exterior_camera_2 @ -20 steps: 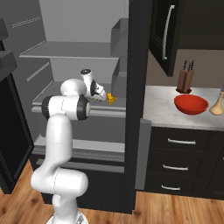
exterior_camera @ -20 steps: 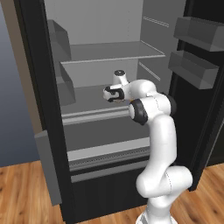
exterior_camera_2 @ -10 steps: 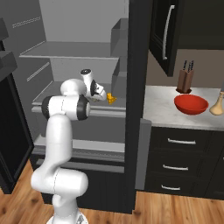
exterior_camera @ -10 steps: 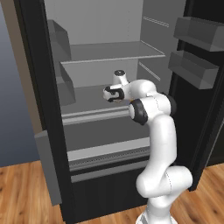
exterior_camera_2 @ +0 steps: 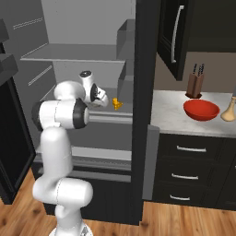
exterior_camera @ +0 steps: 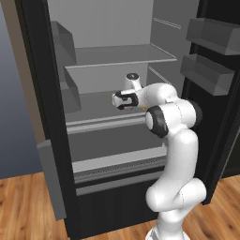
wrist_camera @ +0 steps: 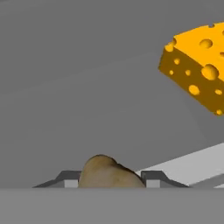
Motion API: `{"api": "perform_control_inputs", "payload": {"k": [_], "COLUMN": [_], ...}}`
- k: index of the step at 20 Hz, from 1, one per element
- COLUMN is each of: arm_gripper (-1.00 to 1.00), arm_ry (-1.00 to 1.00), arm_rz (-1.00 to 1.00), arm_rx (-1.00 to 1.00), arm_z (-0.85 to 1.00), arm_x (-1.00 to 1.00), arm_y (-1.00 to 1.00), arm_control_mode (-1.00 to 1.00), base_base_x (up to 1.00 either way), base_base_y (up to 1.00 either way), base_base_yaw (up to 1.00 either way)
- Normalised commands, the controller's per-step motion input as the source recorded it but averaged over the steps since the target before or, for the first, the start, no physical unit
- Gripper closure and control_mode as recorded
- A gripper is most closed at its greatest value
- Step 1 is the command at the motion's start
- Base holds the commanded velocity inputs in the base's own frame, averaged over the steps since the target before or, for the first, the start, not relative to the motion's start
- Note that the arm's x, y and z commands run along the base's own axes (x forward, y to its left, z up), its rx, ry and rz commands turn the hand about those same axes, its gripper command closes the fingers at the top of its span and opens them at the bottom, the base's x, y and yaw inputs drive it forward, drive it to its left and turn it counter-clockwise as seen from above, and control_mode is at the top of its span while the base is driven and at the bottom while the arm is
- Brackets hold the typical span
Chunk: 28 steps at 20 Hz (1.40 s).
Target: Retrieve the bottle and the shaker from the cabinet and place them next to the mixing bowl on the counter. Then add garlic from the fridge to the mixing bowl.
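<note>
The gripper (wrist_camera: 105, 181) pinches the garlic (wrist_camera: 109, 174) inside the fridge (exterior_camera_2: 87, 50), reaching in over its shelf. A cheese wedge (wrist_camera: 197, 72) sits nearby, untouched.

White arm bent fwd at elbow, wrist level; gripper (wrist_camera: 107, 180) w/ jaws clamped on small brownish lump.

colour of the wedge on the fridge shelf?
The cheese wedge is orange-yellow with darker holes; clearest in the hand view.
</note>
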Motion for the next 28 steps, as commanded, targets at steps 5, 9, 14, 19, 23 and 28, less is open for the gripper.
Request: {"api": "perform_control_inputs", "payload": {"k": [5, 9, 14, 19, 23, 28], "arm_gripper": [1.00, 1.00, 1.00, 1.00, 1.00, 1.00], "arm_ry": [-0.12, -0.05, -0.01, 0.00, 0.00, -0.01], "arm_rz": [0.00, 0.00, 0.00, 0.01, 0.05, 0.11], "arm_rx": [0.07, 0.05, 0.00, 0.00, 0.00, -0.01], "arm_z": [0.33, 0.59, 0.90, 1.00, 1.00, 0.96], "arm_x": [-1.00, -1.00, -0.99, -0.96, -1.00, -0.84], "arm_y": [0.00, 0.00, 0.00, 0.00, 0.00, 0.02], "arm_control_mode": [-1.00, -1.00, -1.00, -1.00, -1.00, -1.00], "base_base_x": [0.00, 0.00, 0.00, 0.00, 0.00, 0.00], "base_base_y": [0.00, 0.00, 0.00, 0.00, 0.00, 0.00], "base_base_yaw": [0.00, 0.00, 0.00, 0.00, 0.00, 0.00]}}
